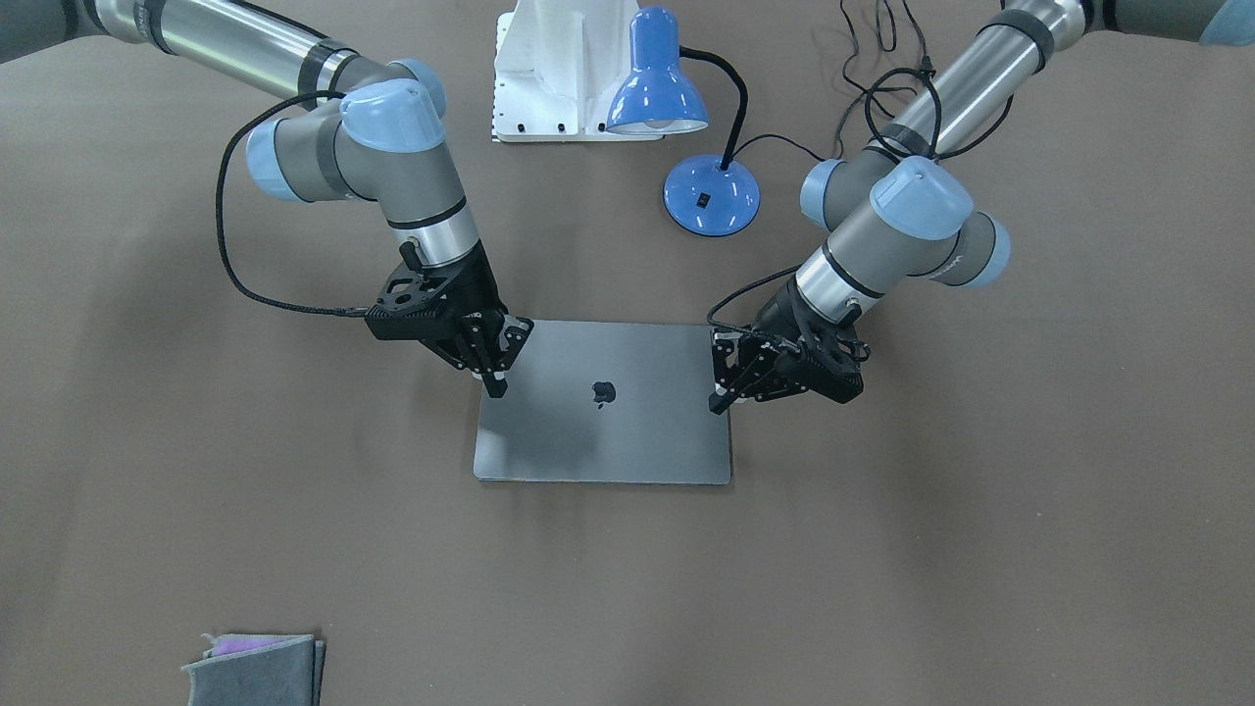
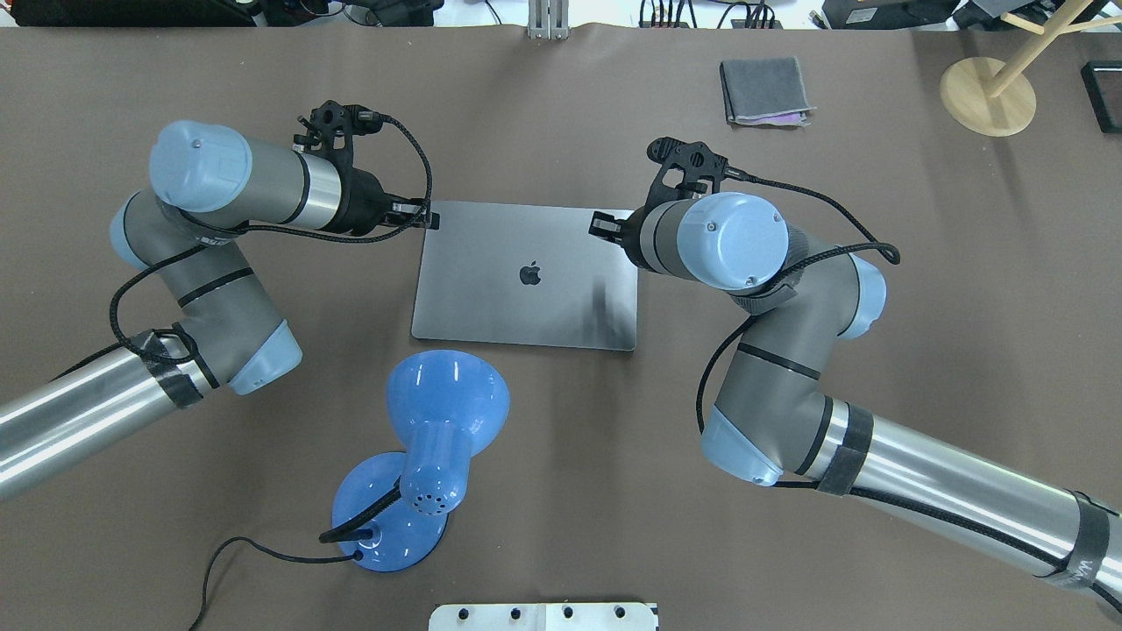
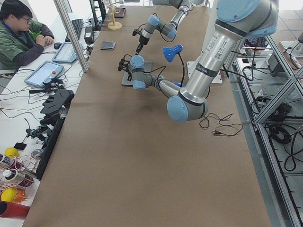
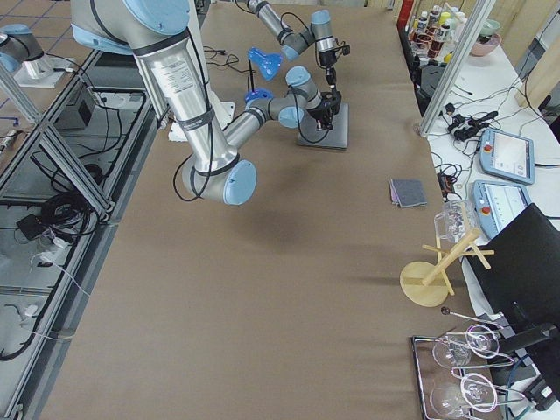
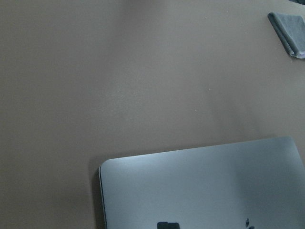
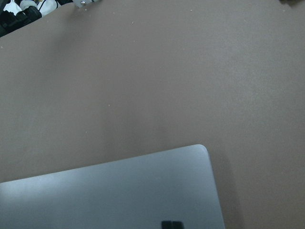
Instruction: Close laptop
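The space-grey laptop (image 1: 608, 431) lies shut and flat on the brown table, lid up with the dark apple logo showing; it also shows in the overhead view (image 2: 526, 307). My left gripper (image 1: 724, 397) is shut, its tip at the lid's side edge, seen in the overhead view (image 2: 429, 217) at the far left corner. My right gripper (image 1: 497, 384) is shut, its tip at the opposite side edge, also in the overhead view (image 2: 600, 226). Both wrist views show the lid's far corners (image 5: 205, 191) (image 6: 109, 195) and a dark fingertip at the bottom edge.
A blue desk lamp (image 2: 447, 412) stands on the robot's side of the laptop, its base (image 1: 711, 194) close to the left arm. A folded grey cloth (image 2: 765, 90) lies far across the table. A wooden stand (image 2: 986, 96) is at the far right. A white base plate (image 1: 559, 69) sits by the robot.
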{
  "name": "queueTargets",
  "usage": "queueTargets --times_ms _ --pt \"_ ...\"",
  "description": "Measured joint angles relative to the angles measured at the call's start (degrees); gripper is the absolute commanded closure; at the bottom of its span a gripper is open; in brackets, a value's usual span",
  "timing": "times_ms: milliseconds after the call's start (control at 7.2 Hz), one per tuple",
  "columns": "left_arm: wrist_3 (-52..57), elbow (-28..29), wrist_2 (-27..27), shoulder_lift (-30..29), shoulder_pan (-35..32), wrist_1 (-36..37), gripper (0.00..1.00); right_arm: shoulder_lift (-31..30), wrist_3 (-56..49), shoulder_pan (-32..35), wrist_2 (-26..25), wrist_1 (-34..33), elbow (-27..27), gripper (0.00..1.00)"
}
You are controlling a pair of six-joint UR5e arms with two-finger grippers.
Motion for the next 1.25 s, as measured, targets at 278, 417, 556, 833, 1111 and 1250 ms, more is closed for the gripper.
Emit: queueTargets --times_ms 278,417,556,833,1111,1250 --pt "2.3 -7.2 -5.0 2.7 -3.8 10.1 0.01 -2.8 -2.0 3.1 5.2 -1.7 3.6 0.0" --pt "6.3 -12.3 -8.0 5.3 -6.2 16.7 0.01 -5.0 -5.6 5.1 8.6 -5.6 7.2 0.0" --pt "11.1 -17.6 -10.7 8.6 -9.1 22.7 0.01 -7.9 -9.9 7.2 11.6 -10.9 11.9 0.0" --pt "24.3 -24.9 -14.7 16.1 -15.9 31.8 0.0 -16.8 -19.7 11.8 17.1 -20.4 22.5 0.0" --pt "43.1 -27.7 -16.2 24.5 -24.7 38.1 0.0 -28.2 -31.9 18.2 21.9 -23.3 29.5 0.0" --pt "53.4 -27.9 -17.4 27.5 -29.9 42.5 0.0 -33.2 -39.5 23.0 26.1 -23.4 30.9 0.0"
